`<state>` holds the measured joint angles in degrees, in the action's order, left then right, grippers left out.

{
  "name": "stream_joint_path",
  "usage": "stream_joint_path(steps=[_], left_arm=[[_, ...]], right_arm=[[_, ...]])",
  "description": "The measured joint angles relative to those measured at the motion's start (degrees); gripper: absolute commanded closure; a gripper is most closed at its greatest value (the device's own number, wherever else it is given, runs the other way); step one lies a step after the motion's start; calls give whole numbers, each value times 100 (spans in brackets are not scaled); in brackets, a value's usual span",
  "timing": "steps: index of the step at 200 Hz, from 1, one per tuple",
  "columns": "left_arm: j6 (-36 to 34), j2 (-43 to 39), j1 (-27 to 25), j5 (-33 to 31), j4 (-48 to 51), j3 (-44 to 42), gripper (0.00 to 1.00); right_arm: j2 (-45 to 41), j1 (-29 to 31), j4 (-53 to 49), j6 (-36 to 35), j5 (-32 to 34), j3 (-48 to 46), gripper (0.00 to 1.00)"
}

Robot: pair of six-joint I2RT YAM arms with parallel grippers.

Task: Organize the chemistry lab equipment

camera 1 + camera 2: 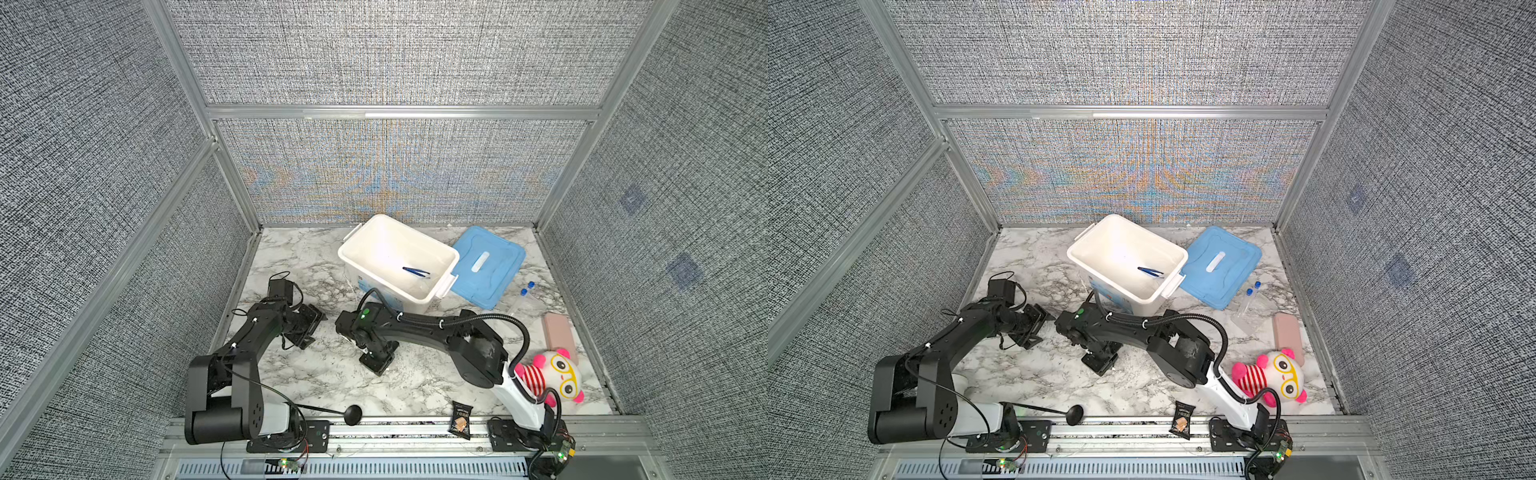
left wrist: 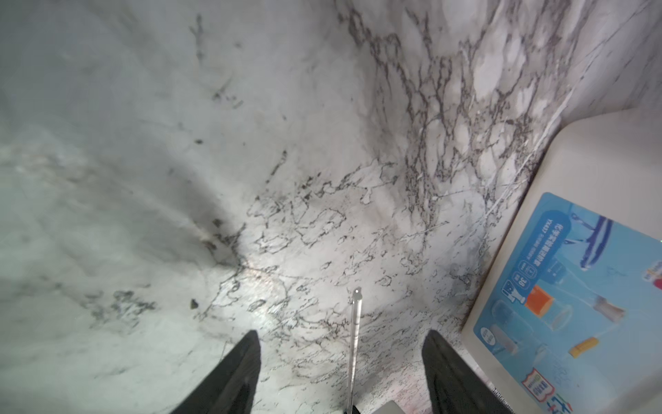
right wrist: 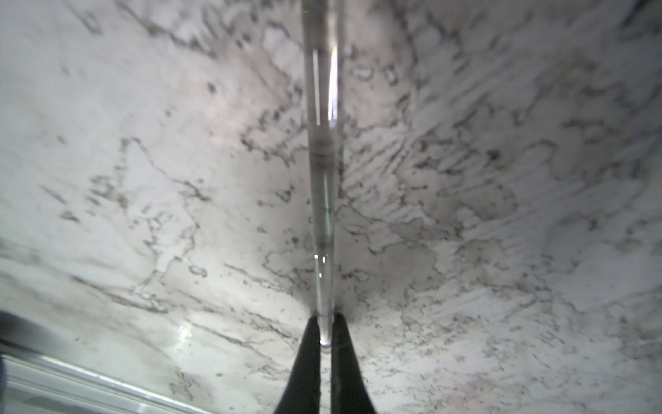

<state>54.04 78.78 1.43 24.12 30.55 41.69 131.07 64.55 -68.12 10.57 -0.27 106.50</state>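
1. The blue label on the white plastic box, beside the left claw, reads "38". Its Chinese print is too small to read.
2. The right claw is pinched on one end of a long thin clear rod. The far end runs out of frame, blurred.
3. The left claw stands wide. A thin clear rod shows between its fingers, touching neither.

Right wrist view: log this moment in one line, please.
right fingers shut on clear stick; left fingers open; blue tweezers in white bin; lid off; two tubes on table
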Motion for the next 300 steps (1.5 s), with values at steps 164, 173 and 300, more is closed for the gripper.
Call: stream_joint_path(steps=[164,173,300], left_arm=[[55,-273,223,-61,-11,-79,26],[44,-289,227,-63,-2,-79,26],[33,-337,282,-127,9,-105,26]], right_arm=[[-201,120,0,-96,435,-758,84],[-234,120,26,-59,446,-785,83],[-470,103,772,37,424,-841,80]])
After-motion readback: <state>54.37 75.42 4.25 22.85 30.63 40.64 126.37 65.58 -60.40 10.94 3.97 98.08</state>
